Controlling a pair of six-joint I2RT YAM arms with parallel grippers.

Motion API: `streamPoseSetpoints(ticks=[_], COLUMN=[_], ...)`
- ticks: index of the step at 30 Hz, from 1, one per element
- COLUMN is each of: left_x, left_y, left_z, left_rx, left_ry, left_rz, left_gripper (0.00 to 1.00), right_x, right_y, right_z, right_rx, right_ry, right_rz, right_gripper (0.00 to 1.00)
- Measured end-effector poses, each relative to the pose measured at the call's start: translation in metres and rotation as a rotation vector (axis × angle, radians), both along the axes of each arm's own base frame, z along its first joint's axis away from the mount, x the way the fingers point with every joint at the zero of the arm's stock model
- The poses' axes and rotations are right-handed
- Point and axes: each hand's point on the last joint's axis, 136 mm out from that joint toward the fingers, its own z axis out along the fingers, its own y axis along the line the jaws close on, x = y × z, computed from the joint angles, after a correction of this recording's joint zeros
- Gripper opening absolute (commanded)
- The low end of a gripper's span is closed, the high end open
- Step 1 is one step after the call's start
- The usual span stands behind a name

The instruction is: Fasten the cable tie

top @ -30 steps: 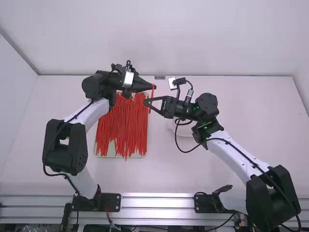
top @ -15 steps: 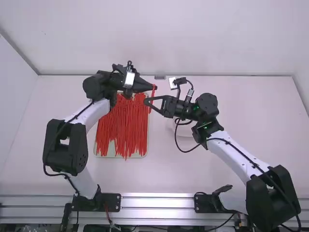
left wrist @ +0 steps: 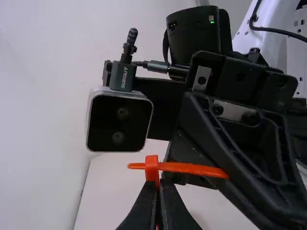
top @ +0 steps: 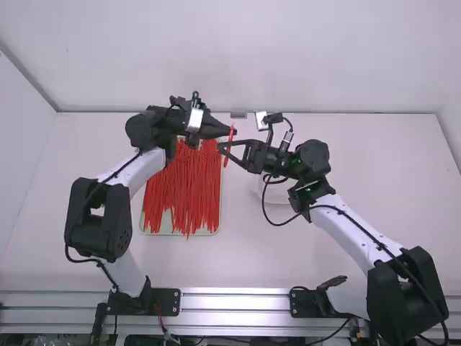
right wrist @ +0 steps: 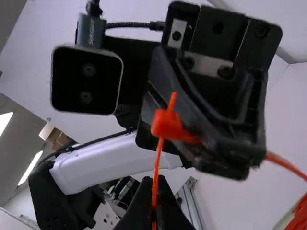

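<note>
A single red cable tie (top: 230, 144) hangs in the air between the two grippers, above the far end of the tie pile. My left gripper (top: 229, 132) is shut on it just below its square head (left wrist: 151, 165), and the strap (left wrist: 192, 169) runs sideways past the right gripper's body (left wrist: 230, 120). My right gripper (top: 221, 149) faces the left one at close range and is shut on the thin strap (right wrist: 156, 163). In the right wrist view the tie's head (right wrist: 165, 125) sits against the left gripper's fingers (right wrist: 211, 120), and the tie's other end (right wrist: 283, 160) trails off.
A beige tray (top: 211, 229) holds a spread of several red cable ties (top: 184, 191) under the left arm. A white round object (top: 258, 192) sits on the table below the right wrist. A small grey fitting (top: 238, 114) is at the table's far edge.
Both grippers have shifted slightly to the right, and the right wrist has risen a little. The tie stays held between them.
</note>
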Motion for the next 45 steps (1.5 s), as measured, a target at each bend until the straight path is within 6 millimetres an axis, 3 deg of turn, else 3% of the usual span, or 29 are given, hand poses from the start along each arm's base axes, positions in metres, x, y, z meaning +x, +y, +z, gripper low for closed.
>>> streamPoseSetpoints(ticks=[28,45], left_x=[-0.003,-0.003], left_y=[-0.006,-0.012], left_z=[-0.014,-0.010], left_rx=[-0.022,-0.046], left_ry=[-0.015,-0.020], left_rz=[-0.002,0.001], left_gripper=[0.01,0.01], right_x=[0.012,0.016], right_y=[-0.012,-0.021], right_z=[-0.005,-0.005], right_rx=[-0.015,-0.021], right_ry=[0.010,-0.016], right_rz=[-0.033,-0.039], right_gripper=[0.00,0.00])
